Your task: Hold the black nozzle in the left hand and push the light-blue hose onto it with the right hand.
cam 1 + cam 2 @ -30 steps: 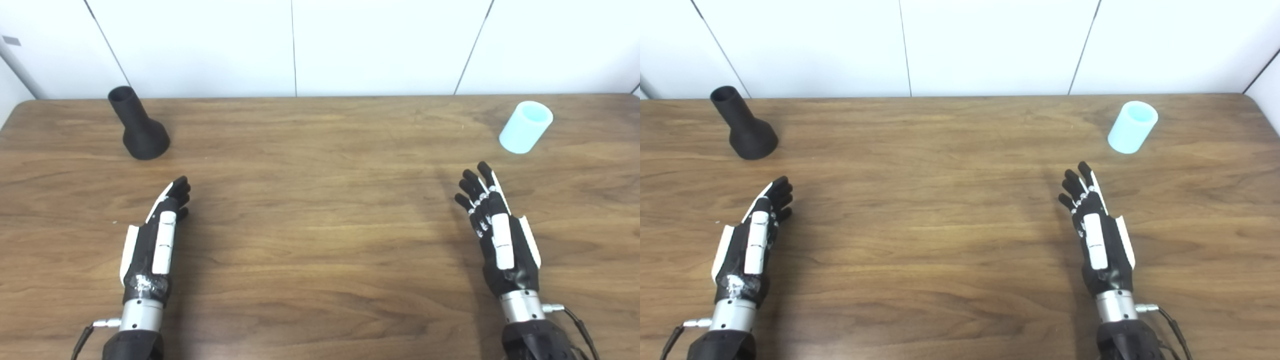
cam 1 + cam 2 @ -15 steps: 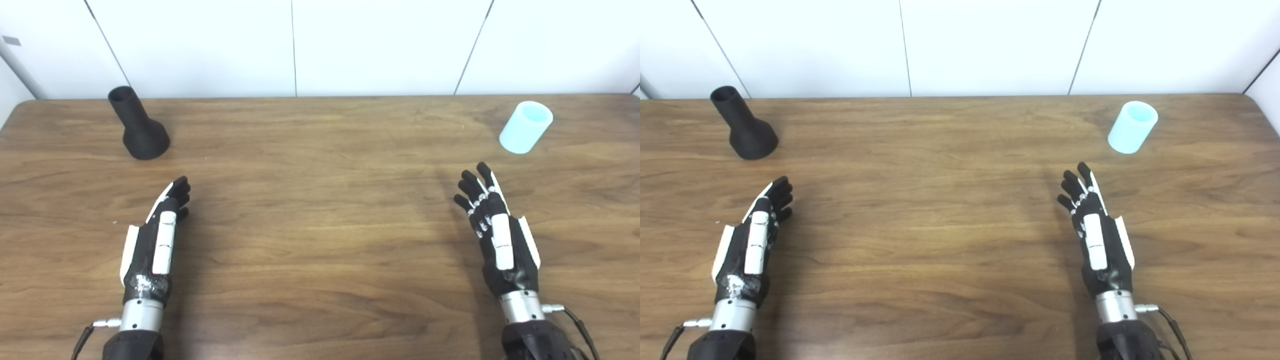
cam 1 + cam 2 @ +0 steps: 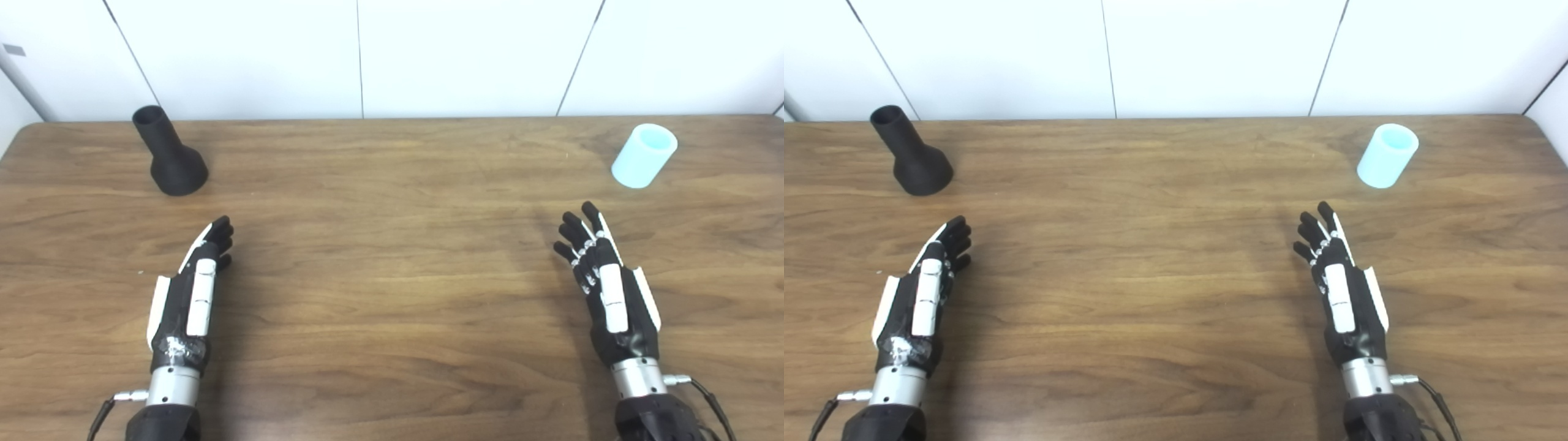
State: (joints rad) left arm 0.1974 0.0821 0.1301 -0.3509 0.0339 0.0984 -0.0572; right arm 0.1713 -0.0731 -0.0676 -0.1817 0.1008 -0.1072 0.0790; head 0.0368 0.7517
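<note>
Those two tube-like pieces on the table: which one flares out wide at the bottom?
The black nozzle, far left. Its narrow neck widens into a broad base on the table. The light-blue hose, far right, is a straight cylinder.

Before me lay a wooden table [image 3: 392, 257] with brown streaked grain and a rounded far-left corner, its far edge butted against a white panelled wall [image 3: 465, 55] whose thin dark seams ran down to the tabletop.
</note>
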